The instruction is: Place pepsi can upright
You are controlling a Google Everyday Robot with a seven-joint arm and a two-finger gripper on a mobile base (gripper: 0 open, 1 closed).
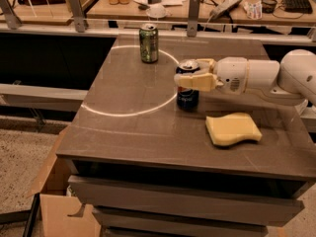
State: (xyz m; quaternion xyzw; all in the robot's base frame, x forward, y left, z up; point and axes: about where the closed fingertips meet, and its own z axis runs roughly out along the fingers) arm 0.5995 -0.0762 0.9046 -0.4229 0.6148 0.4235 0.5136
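The pepsi can (187, 97) is dark blue with a silver top. It stands upright on the brown table (128, 127), right of the middle, at the edge of a white circle marked on the top. My gripper (190, 78) reaches in from the right on a white arm (256, 78). Its beige fingers (193, 81) surround the can's upper part, one across the front and one behind. The gripper is opening around the can, and the can's base rests on the table.
A green-and-silver can (148, 43) stands upright at the table's back left. A yellow sponge (232, 129) lies near the right front, just below the arm. A cluttered wooden bench (207, 6) runs behind. Cardboard (59, 211) lies on the floor at front left.
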